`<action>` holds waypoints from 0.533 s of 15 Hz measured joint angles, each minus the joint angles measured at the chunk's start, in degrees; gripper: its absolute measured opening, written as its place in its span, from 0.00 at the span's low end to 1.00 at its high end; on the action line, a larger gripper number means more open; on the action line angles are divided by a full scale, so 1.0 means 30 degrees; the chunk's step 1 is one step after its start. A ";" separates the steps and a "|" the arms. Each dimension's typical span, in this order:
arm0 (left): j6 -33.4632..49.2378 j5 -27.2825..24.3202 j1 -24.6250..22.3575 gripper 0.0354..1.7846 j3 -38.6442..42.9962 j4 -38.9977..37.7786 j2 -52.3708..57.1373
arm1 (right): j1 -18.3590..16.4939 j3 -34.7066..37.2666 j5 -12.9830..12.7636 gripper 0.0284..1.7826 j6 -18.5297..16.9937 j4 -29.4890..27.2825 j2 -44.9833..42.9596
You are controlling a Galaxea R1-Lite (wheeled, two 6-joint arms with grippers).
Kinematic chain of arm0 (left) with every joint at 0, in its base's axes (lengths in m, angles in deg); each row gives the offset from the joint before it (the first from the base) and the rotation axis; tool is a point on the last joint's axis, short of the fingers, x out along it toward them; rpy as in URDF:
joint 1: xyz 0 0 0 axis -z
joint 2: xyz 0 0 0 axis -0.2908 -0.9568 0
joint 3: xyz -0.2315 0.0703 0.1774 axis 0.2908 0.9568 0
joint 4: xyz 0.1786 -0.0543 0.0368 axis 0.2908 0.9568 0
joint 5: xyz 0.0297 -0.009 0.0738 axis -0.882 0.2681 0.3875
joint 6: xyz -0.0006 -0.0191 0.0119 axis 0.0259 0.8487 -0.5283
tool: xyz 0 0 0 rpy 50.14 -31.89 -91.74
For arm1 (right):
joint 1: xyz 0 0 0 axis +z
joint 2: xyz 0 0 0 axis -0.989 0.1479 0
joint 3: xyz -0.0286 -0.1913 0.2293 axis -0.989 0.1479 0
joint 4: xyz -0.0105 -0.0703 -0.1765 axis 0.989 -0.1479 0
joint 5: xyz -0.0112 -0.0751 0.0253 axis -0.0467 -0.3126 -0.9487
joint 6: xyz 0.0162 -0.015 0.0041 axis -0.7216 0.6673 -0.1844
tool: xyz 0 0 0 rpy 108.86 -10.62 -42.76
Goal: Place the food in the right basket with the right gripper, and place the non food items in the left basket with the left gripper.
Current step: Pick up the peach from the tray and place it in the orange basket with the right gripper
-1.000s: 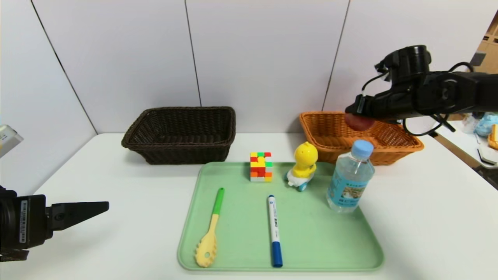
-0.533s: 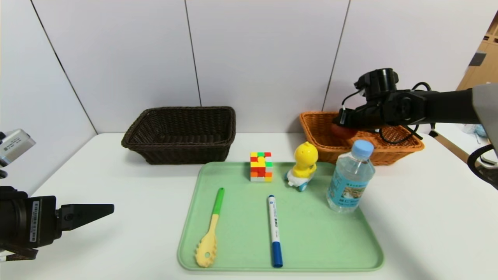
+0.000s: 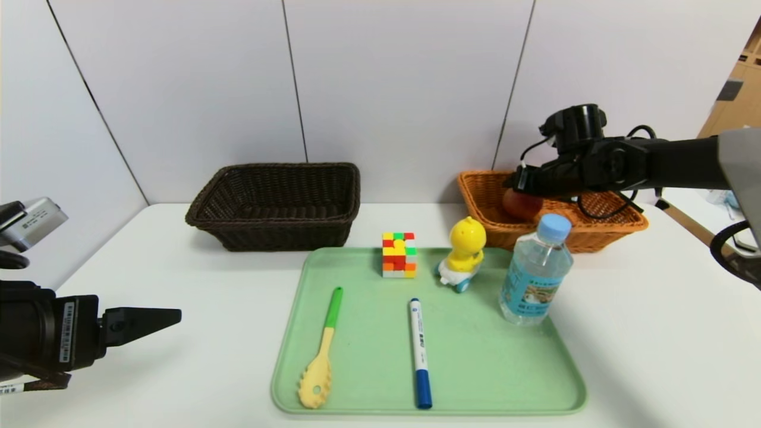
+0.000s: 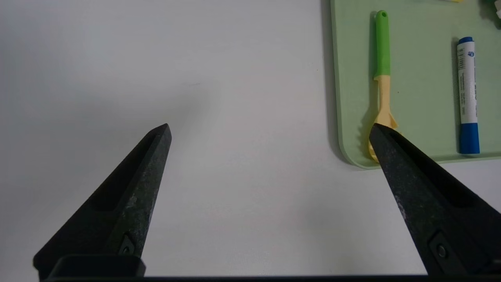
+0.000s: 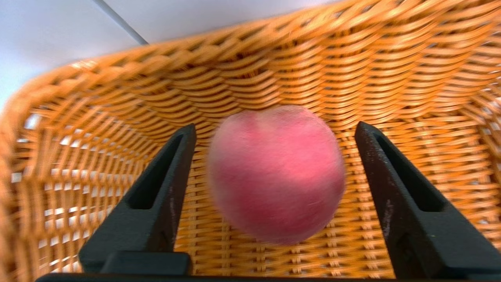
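The reddish-pink peach (image 5: 276, 172) lies loose inside the orange right basket (image 3: 600, 229), between the spread fingers of my right gripper (image 5: 275, 126), with a gap on each side. From the head, that open right gripper (image 3: 523, 181) hangs over the basket's left half, just above the peach (image 3: 522, 204). The water bottle (image 3: 536, 273) stands on the green tray's (image 3: 505, 380) right edge. On the tray are the puzzle cube (image 3: 399, 255), duck toy (image 3: 464, 252), pasta spoon (image 3: 324, 351) and marker (image 3: 420, 353). My left gripper (image 3: 172, 318) hovers open and empty left of the tray (image 4: 269, 126).
The dark brown left basket (image 3: 279, 205) stands at the back of the white table, left of the orange one. A white wall runs right behind both baskets. Bare table lies between the left gripper and the tray.
My right gripper came down into the orange basket and opened, letting go of the peach. The left gripper crept slightly to the right.
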 joint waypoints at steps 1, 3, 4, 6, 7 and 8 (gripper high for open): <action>0.0000 0.0008 0.0000 1.00 0.0004 -0.0012 -0.0016 | 0.0049 0.0000 -0.0065 0.81 0.0033 -0.0089 -0.0354; 0.0004 0.0008 -0.0008 1.00 0.0028 -0.0012 -0.0024 | 0.0146 0.0016 -0.0167 0.85 0.0069 -0.0935 -0.1581; 0.0004 0.0008 -0.0016 1.00 0.0033 -0.0012 -0.0016 | 0.0195 0.0033 -0.0167 0.86 0.0069 -0.1829 -0.2556; -0.0008 0.0008 0.0000 1.00 0.0033 -0.0037 0.0020 | 0.0370 0.0199 -0.0146 0.88 0.0012 -0.3950 -0.4836; -0.0016 0.0024 0.0000 1.00 0.0033 -0.0028 0.0065 | 0.0496 0.0532 -0.0110 0.89 -0.0008 -0.4962 -0.6148; -0.0024 0.0016 0.0008 1.00 0.0041 -0.0020 0.0130 | 0.0662 0.1239 -0.0102 0.90 -0.0008 -0.5762 -0.7656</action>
